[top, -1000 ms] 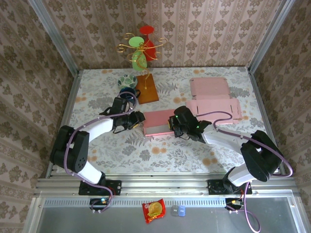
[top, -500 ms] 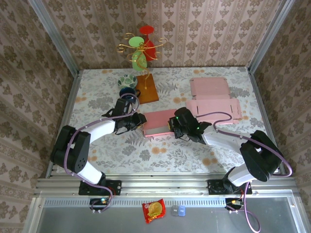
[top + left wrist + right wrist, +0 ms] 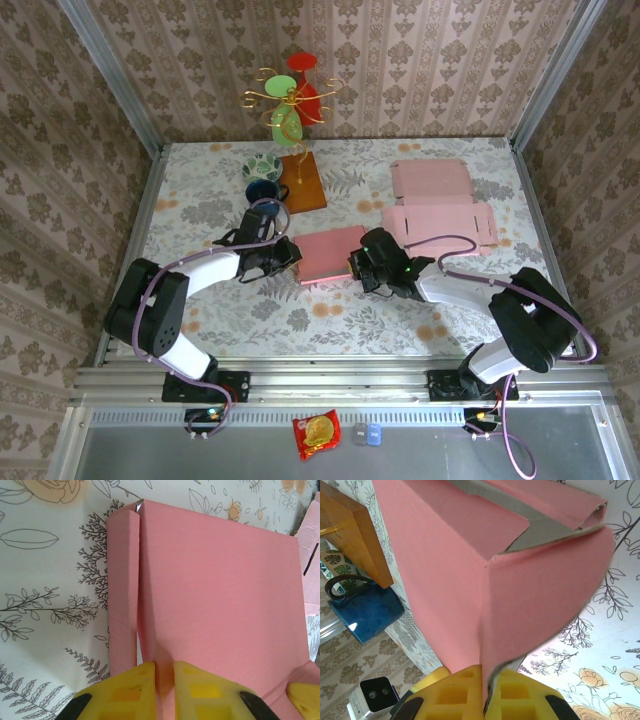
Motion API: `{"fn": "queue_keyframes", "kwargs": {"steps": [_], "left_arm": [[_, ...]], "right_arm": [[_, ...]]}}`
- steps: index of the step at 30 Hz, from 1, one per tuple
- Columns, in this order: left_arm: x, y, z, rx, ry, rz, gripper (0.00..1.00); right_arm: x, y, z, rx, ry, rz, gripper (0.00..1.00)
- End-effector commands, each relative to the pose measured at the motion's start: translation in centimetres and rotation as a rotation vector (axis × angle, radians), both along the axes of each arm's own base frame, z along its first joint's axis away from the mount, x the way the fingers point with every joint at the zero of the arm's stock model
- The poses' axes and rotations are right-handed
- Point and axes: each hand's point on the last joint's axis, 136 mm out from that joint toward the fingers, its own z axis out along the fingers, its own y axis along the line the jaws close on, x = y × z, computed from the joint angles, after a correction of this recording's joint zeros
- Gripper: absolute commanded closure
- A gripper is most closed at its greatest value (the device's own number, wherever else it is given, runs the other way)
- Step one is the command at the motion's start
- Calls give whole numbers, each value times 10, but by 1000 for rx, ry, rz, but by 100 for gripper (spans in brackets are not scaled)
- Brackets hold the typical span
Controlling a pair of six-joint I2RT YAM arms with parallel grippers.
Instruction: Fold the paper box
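Observation:
A pink paper box (image 3: 330, 253) lies in the middle of the table between both arms, partly folded. My left gripper (image 3: 290, 252) is shut on the box's left edge; the left wrist view shows a thin fold of pink card (image 3: 165, 677) pinched between the yellow fingers (image 3: 132, 690), with a narrow flap (image 3: 122, 590) lying along the box's left side. My right gripper (image 3: 358, 262) is shut on the right end of the box, where a rounded flap (image 3: 545, 595) is clamped between its yellow fingers (image 3: 455, 692) and the box's grey inside (image 3: 540, 527) shows.
One flat pink box blank lies at the back right. A blue mug (image 3: 264, 193), a patterned cup (image 3: 262, 165) and a wooden block (image 3: 302, 181) with a wire stand stand behind the left arm. Walls enclose the table.
The left gripper has slid right to the box's left edge and closed on it. The box has turned slightly and shifted. The right gripper has kept its hold.

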Motion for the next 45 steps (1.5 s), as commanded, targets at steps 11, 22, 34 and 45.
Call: {"fn": "queue_keyframes", "kwargs": {"steps": [11, 22, 34, 45], "left_arm": [[-9, 20, 11, 115, -26, -29, 56], [-6, -1, -3, 64, -9, -72, 57], [-10, 2, -22, 98, 13, -81, 70], [-8, 5, -18, 153, -23, -137, 78]], "right_arm": [[-14, -13, -28, -69, 53, 13, 100], [-21, -16, -36, -88, 87, 24, 94], [-33, -21, -43, -104, 136, 42, 73], [-41, -81, 37, -454, -79, 437, 35]]}}
